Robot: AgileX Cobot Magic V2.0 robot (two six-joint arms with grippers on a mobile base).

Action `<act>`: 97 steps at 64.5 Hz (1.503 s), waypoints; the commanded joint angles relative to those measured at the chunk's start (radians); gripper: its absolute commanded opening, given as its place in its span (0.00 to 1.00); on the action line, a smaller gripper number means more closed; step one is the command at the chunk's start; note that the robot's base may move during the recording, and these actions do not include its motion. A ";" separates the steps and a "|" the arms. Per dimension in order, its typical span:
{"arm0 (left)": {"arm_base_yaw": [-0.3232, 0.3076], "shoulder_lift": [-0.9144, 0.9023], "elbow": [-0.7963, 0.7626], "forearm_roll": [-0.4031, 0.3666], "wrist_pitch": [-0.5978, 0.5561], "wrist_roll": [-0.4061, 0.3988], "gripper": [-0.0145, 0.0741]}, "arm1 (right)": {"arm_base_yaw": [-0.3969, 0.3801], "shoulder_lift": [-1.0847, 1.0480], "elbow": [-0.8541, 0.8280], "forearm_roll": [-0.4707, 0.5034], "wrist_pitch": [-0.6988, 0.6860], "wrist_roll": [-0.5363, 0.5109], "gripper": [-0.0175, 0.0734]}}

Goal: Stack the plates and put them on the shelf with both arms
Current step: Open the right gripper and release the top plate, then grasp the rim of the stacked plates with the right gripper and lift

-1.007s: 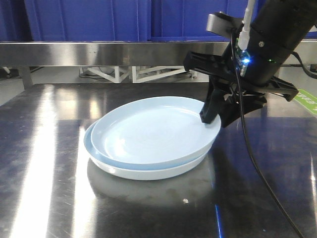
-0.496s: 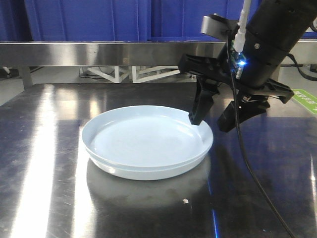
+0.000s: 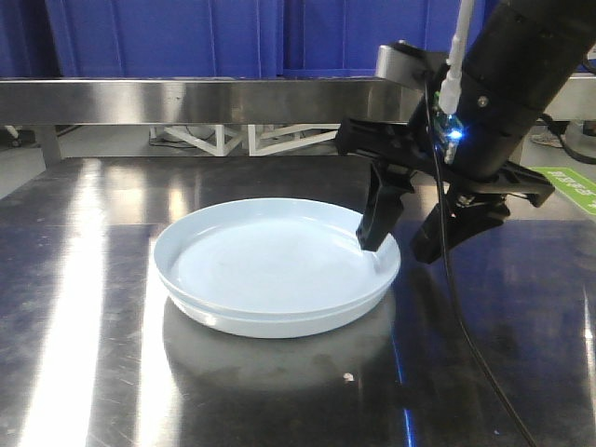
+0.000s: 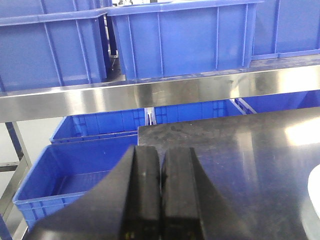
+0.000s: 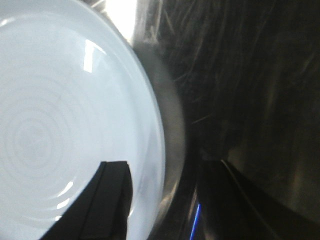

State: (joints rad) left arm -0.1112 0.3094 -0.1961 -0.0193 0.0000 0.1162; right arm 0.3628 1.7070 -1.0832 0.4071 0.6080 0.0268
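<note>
The plates [image 3: 275, 270] have just changed from skewed to nested. A second ago the top one sat shifted right; now both sit square as one stack mid-table [image 3: 84, 372]. The right pincer [image 3: 398, 250] is released and straddles the right rim, with one finger [image 3: 377, 219] inside. Stacking looks done, and the lift to the shelf [image 3: 186, 88] remains. Count: two plates, two pincers, and three bins [image 4: 185, 40] on the shelf. The left pincer [image 4: 160, 195] is clenched on nothing.

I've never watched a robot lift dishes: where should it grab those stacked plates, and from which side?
Likely the raised rim beside the right gripper, from above, one finger each side: the plates lie flat, so only the rim fits.
</note>
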 commanded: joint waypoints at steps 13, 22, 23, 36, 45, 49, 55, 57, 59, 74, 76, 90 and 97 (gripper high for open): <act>0.004 0.006 -0.036 -0.008 -0.090 -0.008 0.26 | 0.022 -0.022 -0.021 0.007 -0.041 -0.006 0.66; 0.004 0.006 -0.036 -0.008 -0.090 -0.008 0.26 | 0.022 -0.007 -0.021 0.008 -0.030 -0.006 0.66; 0.004 0.006 -0.036 -0.008 -0.090 -0.008 0.26 | 0.023 -0.007 -0.021 0.008 -0.030 -0.006 0.66; 0.004 0.006 -0.036 -0.008 -0.090 -0.008 0.26 | 0.023 -0.008 -0.022 0.009 -0.027 -0.006 0.47; 0.004 0.006 -0.036 -0.008 -0.090 -0.008 0.26 | 0.023 -0.009 -0.022 0.010 -0.023 -0.006 0.27; 0.004 0.006 -0.036 -0.008 -0.090 -0.008 0.26 | 0.023 -0.010 -0.024 0.010 -0.022 -0.006 0.25; 0.004 0.006 -0.036 -0.008 -0.090 -0.008 0.26 | 0.023 -0.027 -0.024 0.010 -0.023 -0.006 0.25; 0.004 0.006 -0.036 -0.008 -0.090 -0.008 0.26 | 0.022 -0.035 -0.024 0.010 -0.025 -0.006 0.25; 0.004 0.006 -0.036 -0.008 -0.090 -0.008 0.26 | 0.021 -0.048 -0.024 0.010 -0.029 -0.006 0.25; 0.004 0.006 -0.036 -0.008 -0.090 -0.008 0.26 | 0.008 -0.168 -0.022 -0.037 -0.147 -0.008 0.25; 0.004 0.006 -0.036 -0.008 -0.090 -0.008 0.26 | 0.003 -0.186 -0.017 -0.052 -0.174 -0.008 0.25; 0.004 0.006 -0.036 -0.008 -0.090 -0.008 0.26 | -0.087 -0.325 0.084 -0.152 -0.373 -0.013 0.25; 0.004 0.006 -0.036 -0.008 -0.090 -0.008 0.26 | -0.144 -0.407 0.149 -0.204 -0.432 -0.068 0.25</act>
State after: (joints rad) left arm -0.1112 0.3094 -0.1961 -0.0193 0.0000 0.1162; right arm 0.2640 1.3996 -0.9553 0.2463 0.3032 0.0000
